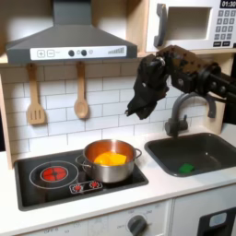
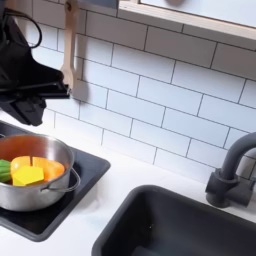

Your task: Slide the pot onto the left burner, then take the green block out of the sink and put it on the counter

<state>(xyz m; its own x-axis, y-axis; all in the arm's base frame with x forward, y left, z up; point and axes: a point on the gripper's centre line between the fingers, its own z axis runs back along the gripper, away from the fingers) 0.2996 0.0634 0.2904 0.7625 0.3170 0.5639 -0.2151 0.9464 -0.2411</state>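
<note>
Here the end effector [image 1: 140, 109] hangs empty, fingers nearly closed, above the pot [image 1: 110, 161] (which sits on the cooktop's right burner in the first exterior view, probably awaiting its slide), while the green block [image 1: 187, 169] lies in the sink [image 1: 221, 147].

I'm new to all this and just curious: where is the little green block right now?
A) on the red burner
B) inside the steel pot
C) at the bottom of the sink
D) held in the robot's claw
C: in the first exterior view the green block lies on the floor of the sink, apart from the pot and the raised gripper.
</note>
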